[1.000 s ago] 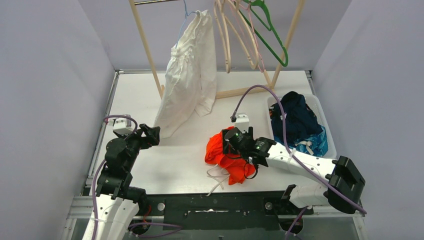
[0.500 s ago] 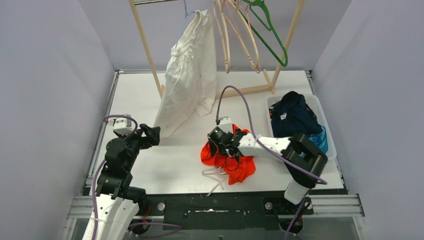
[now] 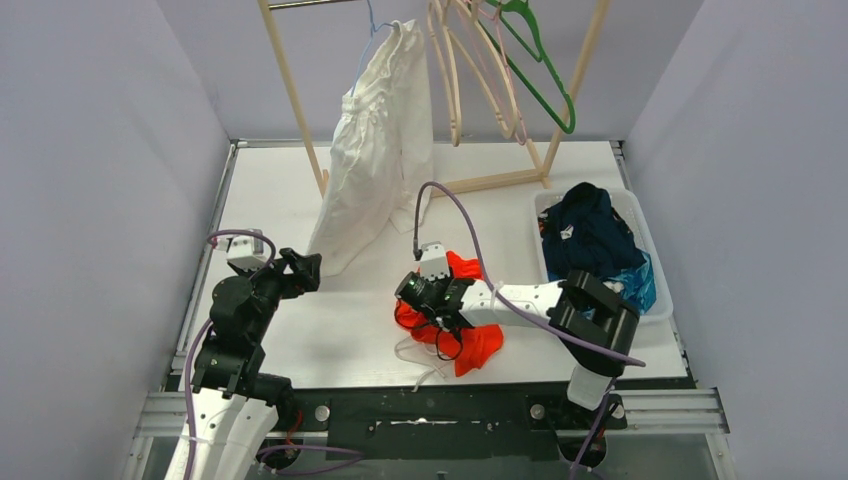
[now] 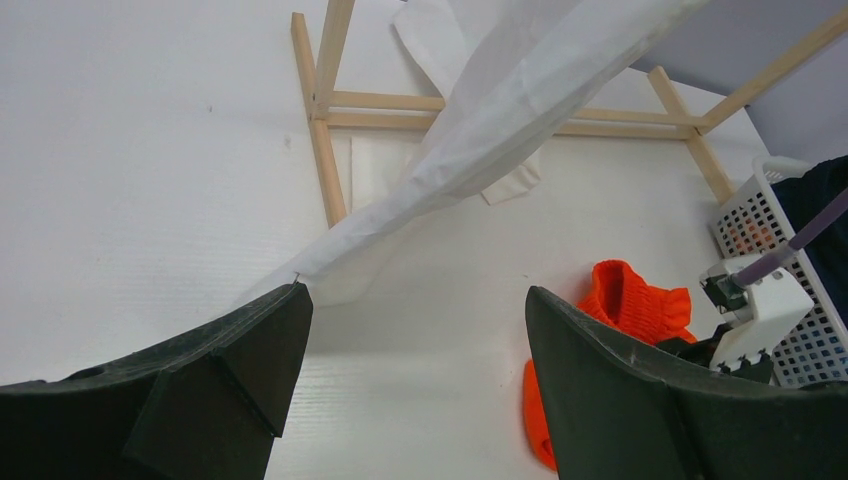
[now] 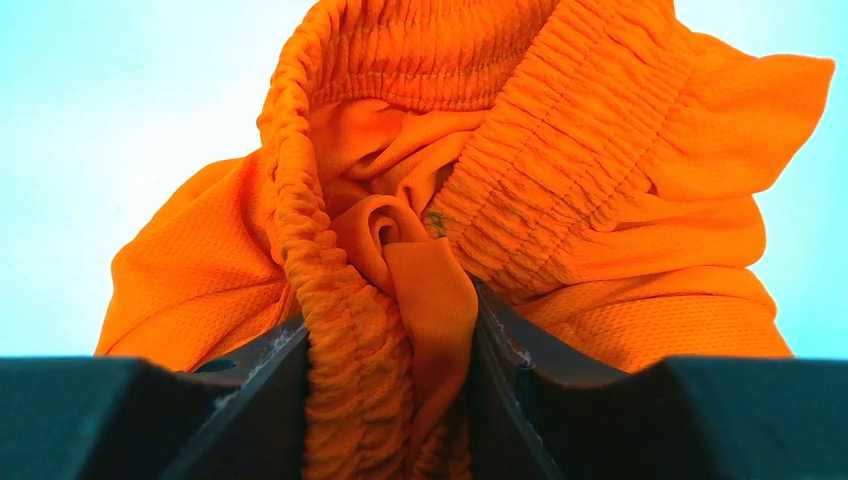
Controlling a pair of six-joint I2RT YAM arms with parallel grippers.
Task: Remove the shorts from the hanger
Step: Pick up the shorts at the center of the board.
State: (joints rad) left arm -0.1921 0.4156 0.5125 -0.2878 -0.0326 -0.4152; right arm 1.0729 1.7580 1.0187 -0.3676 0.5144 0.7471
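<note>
From above: white shorts [image 3: 375, 160] hang limp and creased from a hanger [image 3: 370, 28]. Crumpled orange shorts [image 3: 478, 345] lie on the table [image 3: 300, 200] under the right gripper [image 3: 425, 298].

Left wrist: the left gripper [image 4: 415, 310] gapes, holding nothing.

Right wrist: the jaws pinch the orange ribbed waistband [image 5: 520, 180].

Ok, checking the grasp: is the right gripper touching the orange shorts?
Touching. The right wrist view shows a fold of the orange shorts pinched between the jaws of the right gripper.
</note>
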